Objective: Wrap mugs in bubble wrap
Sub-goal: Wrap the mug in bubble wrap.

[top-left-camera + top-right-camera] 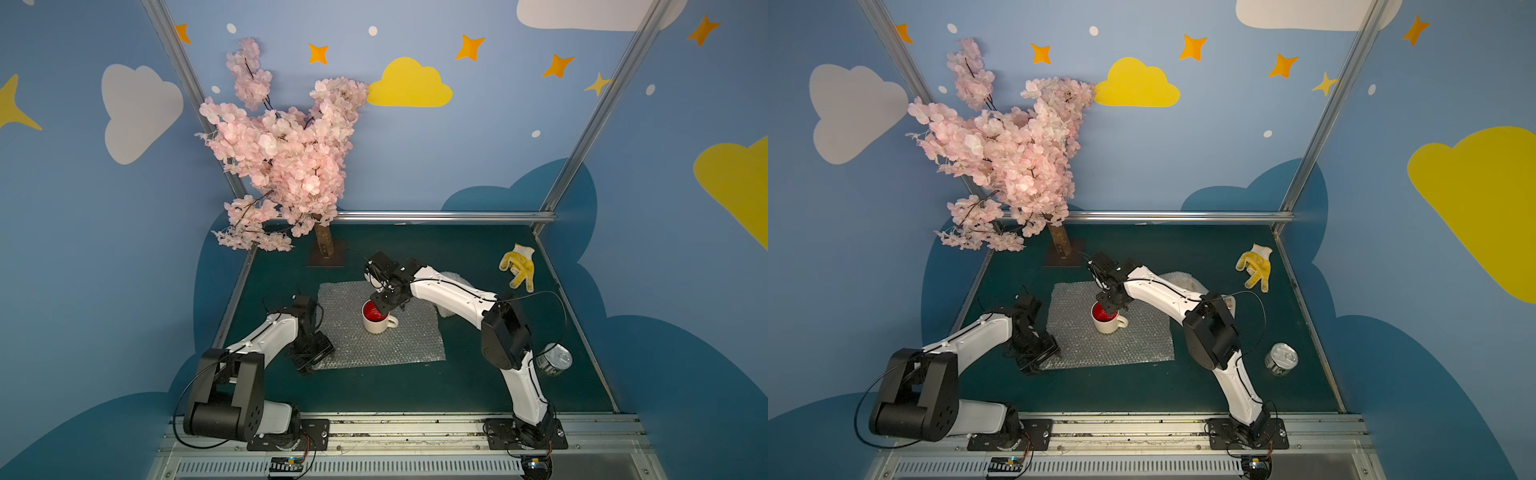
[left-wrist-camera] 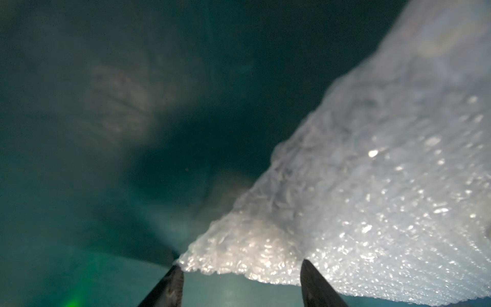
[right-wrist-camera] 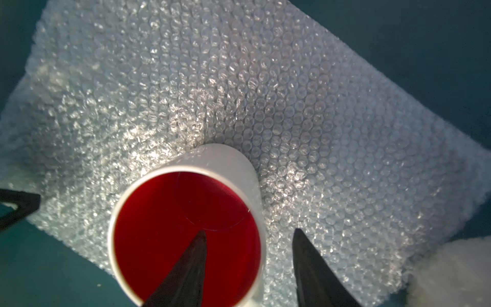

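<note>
cream mug (image 1: 376,322) with red inside, whitish bubbled wrap (image 1: 399,345), yellow-and-white glove (image 1: 518,266)

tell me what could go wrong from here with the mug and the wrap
1. The right hand straddles the mug wall, one finger inside; lifting crooked could tip it.
2. The left hand sits open at the wrap corner; a careless tug could shift the sheet and topple the mug.

Staged robot lab booth: painted cloud-and-star walls (image 1: 141,112), aluminium frame (image 1: 444,216), fake blossom tree (image 1: 282,158).
</note>
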Robot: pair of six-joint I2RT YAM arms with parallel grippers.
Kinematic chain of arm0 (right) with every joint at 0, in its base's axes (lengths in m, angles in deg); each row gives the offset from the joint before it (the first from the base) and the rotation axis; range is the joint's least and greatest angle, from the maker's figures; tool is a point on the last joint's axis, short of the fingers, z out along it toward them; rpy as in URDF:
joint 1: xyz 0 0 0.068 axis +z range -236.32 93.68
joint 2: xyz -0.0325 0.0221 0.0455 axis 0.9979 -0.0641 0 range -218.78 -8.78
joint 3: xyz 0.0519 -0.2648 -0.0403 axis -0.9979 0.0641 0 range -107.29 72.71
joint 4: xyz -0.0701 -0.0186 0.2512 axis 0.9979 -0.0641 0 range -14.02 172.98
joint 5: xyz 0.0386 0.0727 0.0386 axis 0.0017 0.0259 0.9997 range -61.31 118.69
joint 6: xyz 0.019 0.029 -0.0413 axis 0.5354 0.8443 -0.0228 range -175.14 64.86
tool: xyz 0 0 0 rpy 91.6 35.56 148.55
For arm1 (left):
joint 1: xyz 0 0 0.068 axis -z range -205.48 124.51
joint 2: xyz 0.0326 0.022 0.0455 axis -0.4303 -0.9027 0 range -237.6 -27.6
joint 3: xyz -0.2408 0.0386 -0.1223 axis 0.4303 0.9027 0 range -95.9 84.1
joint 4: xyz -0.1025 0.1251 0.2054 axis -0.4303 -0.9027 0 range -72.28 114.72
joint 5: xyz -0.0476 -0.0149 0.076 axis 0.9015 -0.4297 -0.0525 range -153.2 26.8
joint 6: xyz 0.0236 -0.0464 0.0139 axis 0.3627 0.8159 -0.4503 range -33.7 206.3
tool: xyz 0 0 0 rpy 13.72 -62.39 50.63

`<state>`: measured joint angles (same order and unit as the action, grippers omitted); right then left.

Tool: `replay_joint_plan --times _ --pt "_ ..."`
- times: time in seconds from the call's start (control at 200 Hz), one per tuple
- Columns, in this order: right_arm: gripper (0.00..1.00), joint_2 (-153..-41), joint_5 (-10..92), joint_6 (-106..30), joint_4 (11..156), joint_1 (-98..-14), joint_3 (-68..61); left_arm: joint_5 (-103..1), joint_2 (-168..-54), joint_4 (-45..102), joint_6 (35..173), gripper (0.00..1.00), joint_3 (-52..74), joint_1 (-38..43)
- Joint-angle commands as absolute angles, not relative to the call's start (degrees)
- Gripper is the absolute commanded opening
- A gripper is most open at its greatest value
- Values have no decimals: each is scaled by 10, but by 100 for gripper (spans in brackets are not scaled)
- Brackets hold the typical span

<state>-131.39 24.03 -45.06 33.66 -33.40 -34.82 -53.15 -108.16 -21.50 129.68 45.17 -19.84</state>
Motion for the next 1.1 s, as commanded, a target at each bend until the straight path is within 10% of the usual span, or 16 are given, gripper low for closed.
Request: replay_joint_plan --times 0.0,0.385,1.091 --pt "56 -1268 260 -461 346 -331 -336 -552 -1103 -185 1292 61 452 -198" --pt "57 -1169 319 -452 393 -336 -239 -544 -1149 -178 1264 3 357 -193" --pt "58 -1103 439 -413 483 -407 -115 -502 -1270 -217 1245 3 44 -34"
